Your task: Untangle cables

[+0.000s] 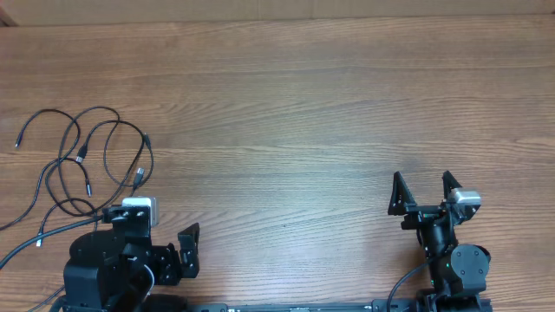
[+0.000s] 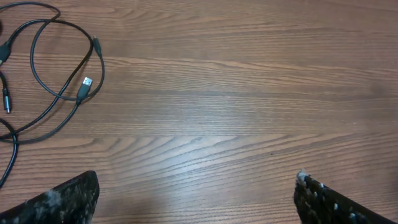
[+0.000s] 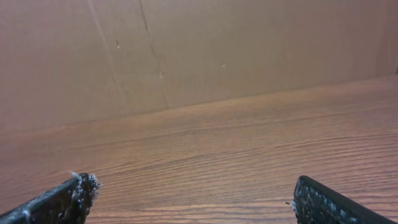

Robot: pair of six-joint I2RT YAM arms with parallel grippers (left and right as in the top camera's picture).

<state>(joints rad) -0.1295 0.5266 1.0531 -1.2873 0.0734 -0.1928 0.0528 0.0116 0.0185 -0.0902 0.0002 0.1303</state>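
The cables (image 1: 82,165) lie in loose overlapping black loops with small silver plug tips at the left of the wooden table. In the left wrist view the loops (image 2: 56,74) lie at the upper left, one silver plug tip pointing down. My left gripper (image 1: 165,247) is open and empty near the front edge, just right of and below the loops; its fingertips (image 2: 196,193) are wide apart over bare wood. My right gripper (image 1: 425,192) is open and empty at the front right, far from the cables; its fingertips (image 3: 193,193) are wide apart.
A thicker black wire (image 1: 26,243) runs from the left gripper's wrist toward the left edge. A brown cardboard wall (image 3: 186,50) stands behind the table's far edge.
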